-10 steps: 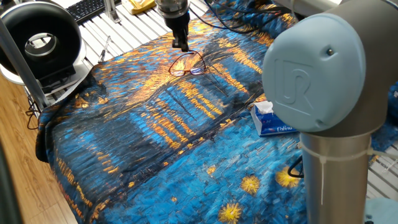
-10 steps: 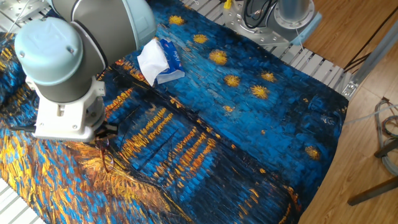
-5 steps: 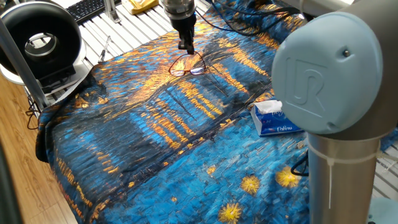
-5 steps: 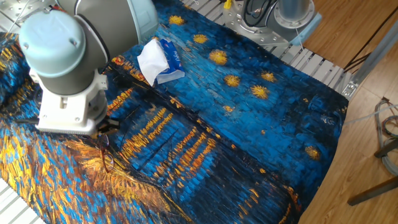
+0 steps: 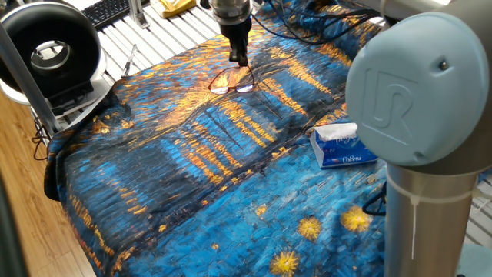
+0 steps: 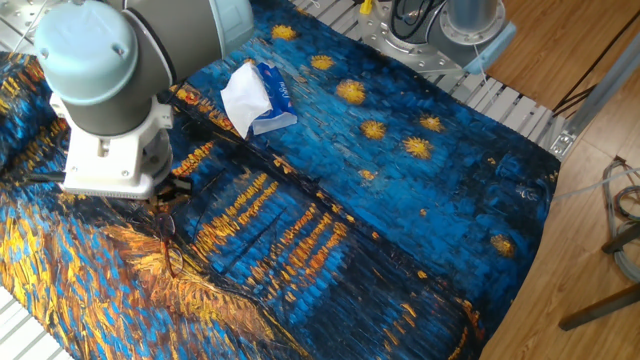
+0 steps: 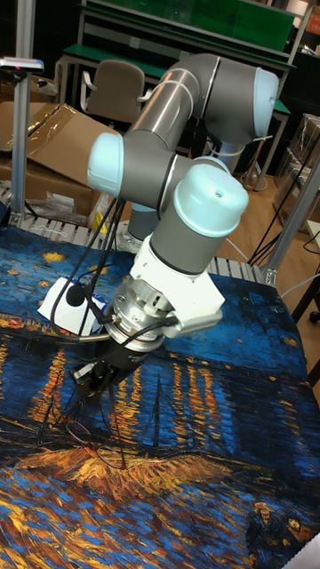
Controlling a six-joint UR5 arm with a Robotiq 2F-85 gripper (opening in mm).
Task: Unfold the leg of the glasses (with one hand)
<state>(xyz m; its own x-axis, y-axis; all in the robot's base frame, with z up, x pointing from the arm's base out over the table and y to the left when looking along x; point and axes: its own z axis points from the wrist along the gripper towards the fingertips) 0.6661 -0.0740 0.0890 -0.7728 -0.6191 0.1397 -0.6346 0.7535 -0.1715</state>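
The glasses lie on the painted cloth at the far middle of the table, thin dark wire with two roundish lenses. My gripper points straight down at their far right corner, where a slim leg runs along the right lens. The fingers look pressed together into one narrow tip with nothing between them. In the other fixed view the wrist covers most of the gripper, and the glasses show just below it as faint wire. The tall fixed view has the gripper low over the cloth.
A blue-and-white tissue pack lies right of centre on the cloth. A black round fan and a keyboard stand off the table's far left. Cables run behind the glasses. The arm's big grey joint fills the right foreground.
The gripper has slid to the right along the far side of the glasses, from their left part to their right corner. The glasses have hardly shifted.
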